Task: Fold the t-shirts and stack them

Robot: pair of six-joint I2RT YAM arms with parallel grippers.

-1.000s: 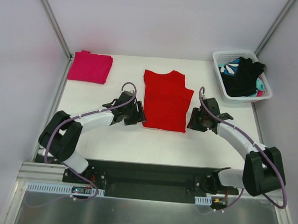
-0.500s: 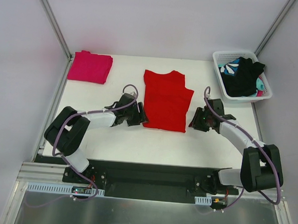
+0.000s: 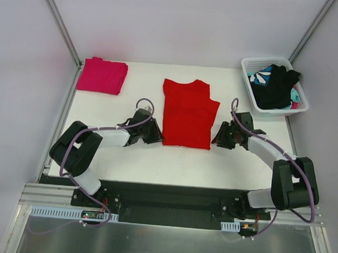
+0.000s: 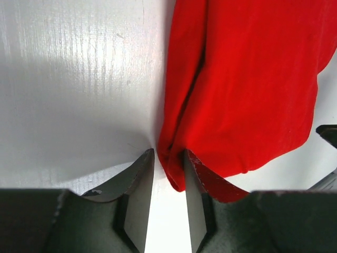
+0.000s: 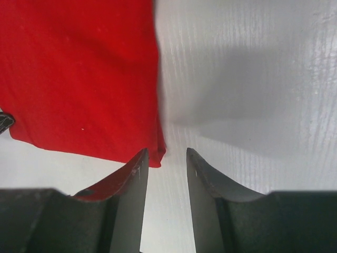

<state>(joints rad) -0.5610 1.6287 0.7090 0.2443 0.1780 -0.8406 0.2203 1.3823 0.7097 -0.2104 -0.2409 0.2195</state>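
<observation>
Top external view: left gripper (image 3: 158, 138) and right gripper (image 3: 216, 141) have reached the red t-shirt's (image 3: 186, 113) near corners, fingers parted, poised for folding.

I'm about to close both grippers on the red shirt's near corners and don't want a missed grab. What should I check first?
1. Left gripper open: ok.
2. Red t-shirt corner between left fingers: ok.
3. Right gripper open: ok.
4. Corner between right fingers: not ok; the cloth edge sits at one finger, the gap shows bare table.
5. Pink t-shirt and basket apart from the red one: ok.
</observation>
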